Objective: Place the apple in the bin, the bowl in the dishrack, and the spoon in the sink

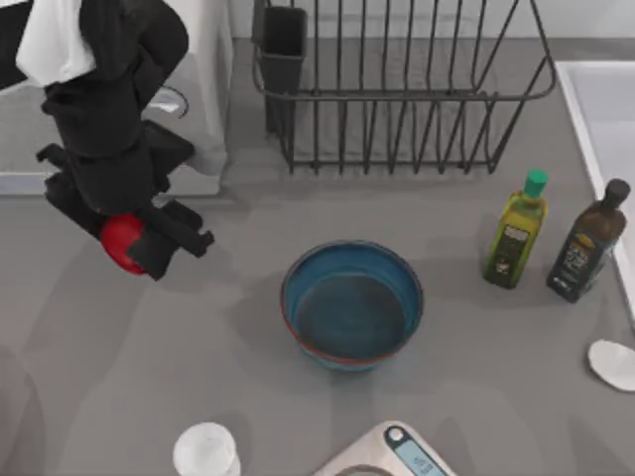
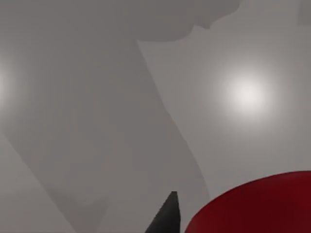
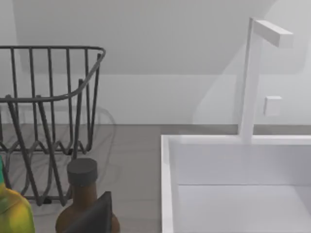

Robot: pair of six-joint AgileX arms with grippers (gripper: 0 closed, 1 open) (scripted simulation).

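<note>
Here, your left gripper (image 1: 134, 243) pinches the apple (image 1: 117, 241) between its jaws, while bowl (image 1: 352, 305) and spoon (image 1: 612, 363) lie well beyond them, unplaced.

Rendered kitchen counter, grey top. Shown by a black wire dishrack (image 1: 397, 94) beside a white sink (image 3: 233, 184) with faucet (image 3: 255, 73), a white microwave (image 1: 198, 89), olive oil bottle (image 1: 516, 233), dark sauce bottle (image 1: 587, 243), and kitchen scale (image 1: 392, 456).
</note>
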